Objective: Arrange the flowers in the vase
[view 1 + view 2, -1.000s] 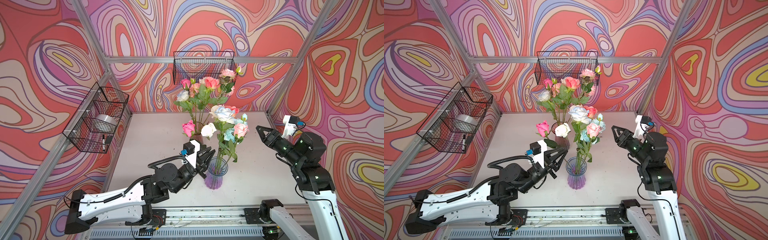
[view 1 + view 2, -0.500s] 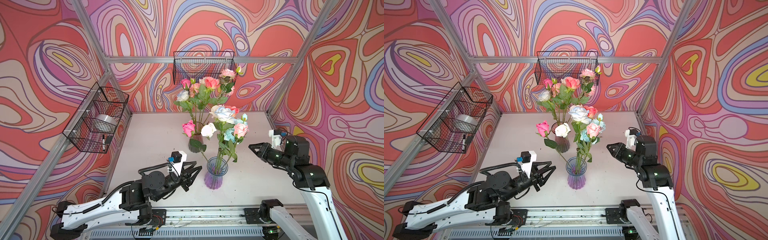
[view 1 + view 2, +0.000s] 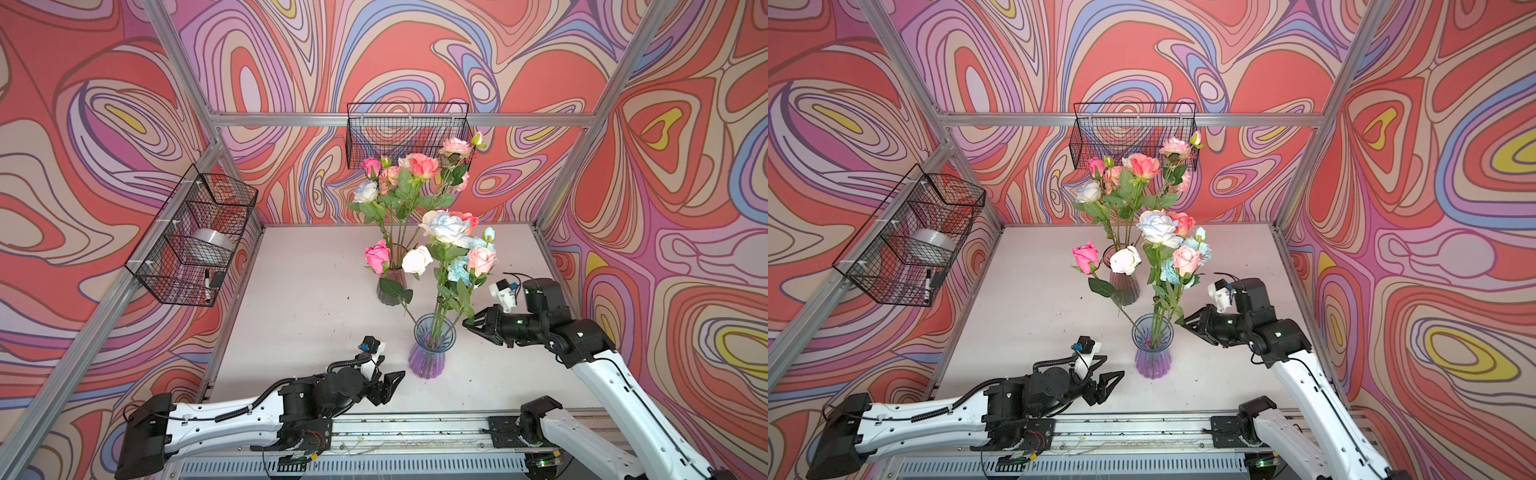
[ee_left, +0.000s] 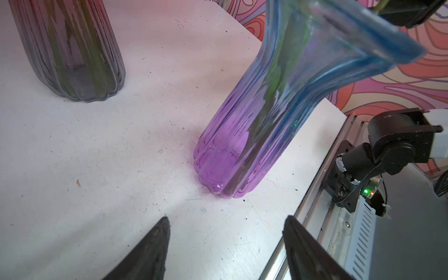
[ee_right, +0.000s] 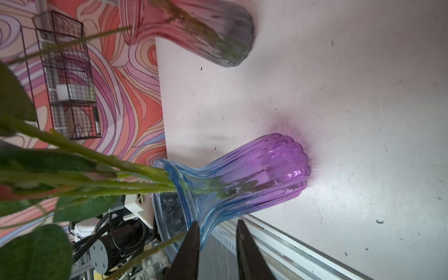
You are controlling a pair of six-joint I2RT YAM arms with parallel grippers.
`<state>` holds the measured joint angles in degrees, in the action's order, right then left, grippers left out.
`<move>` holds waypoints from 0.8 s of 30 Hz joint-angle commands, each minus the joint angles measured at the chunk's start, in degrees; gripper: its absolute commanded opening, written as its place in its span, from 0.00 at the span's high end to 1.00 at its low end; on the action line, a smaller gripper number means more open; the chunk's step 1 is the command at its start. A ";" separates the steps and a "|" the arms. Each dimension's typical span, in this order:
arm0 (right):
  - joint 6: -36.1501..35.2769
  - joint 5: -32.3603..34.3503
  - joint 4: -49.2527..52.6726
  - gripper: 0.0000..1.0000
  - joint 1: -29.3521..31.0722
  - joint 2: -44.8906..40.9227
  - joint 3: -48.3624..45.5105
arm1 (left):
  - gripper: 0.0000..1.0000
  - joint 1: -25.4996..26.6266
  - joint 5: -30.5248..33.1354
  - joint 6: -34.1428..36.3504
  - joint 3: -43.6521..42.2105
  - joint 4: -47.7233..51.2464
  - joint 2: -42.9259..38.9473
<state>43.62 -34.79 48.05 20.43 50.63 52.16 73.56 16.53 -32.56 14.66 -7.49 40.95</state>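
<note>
Swirly walls (image 3: 415,50), white table (image 3: 299,299). Left gripper (image 3: 395,388) low by its front edge, spread; right gripper (image 3: 471,328) narrowly parted beside the vase (image 3: 432,353).

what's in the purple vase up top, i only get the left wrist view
Observer: Roses stand in the purple vase, heads white-blue, pink and pale blue.
Operator: where's the right gripper
Observer: The right gripper sits just right of the vase's rim in both top views, jaws slightly apart, nothing between them.
Operator: and the dark vase
Observer: A second bunch stands in the dark vase, heads coral, pink and white.
</note>
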 commanded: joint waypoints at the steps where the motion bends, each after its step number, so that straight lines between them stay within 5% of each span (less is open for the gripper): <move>1: -0.71 9.50 1.66 0.73 2.78 0.73 4.58 | 0.23 0.34 1.17 -1.49 0.70 -2.55 -2.30; 11: -0.07 7.46 -0.14 0.76 5.33 3.27 6.23 | 0.16 0.30 4.67 2.45 2.61 -3.94 -1.06; 24: -0.71 12.49 0.13 0.76 11.38 7.16 5.61 | 0.12 -3.59 -0.77 1.99 5.17 -14.42 15.27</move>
<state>43.77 -24.60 48.07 31.07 57.36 57.32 71.66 18.31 -29.74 18.74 -17.69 54.37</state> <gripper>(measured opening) 0.239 0.881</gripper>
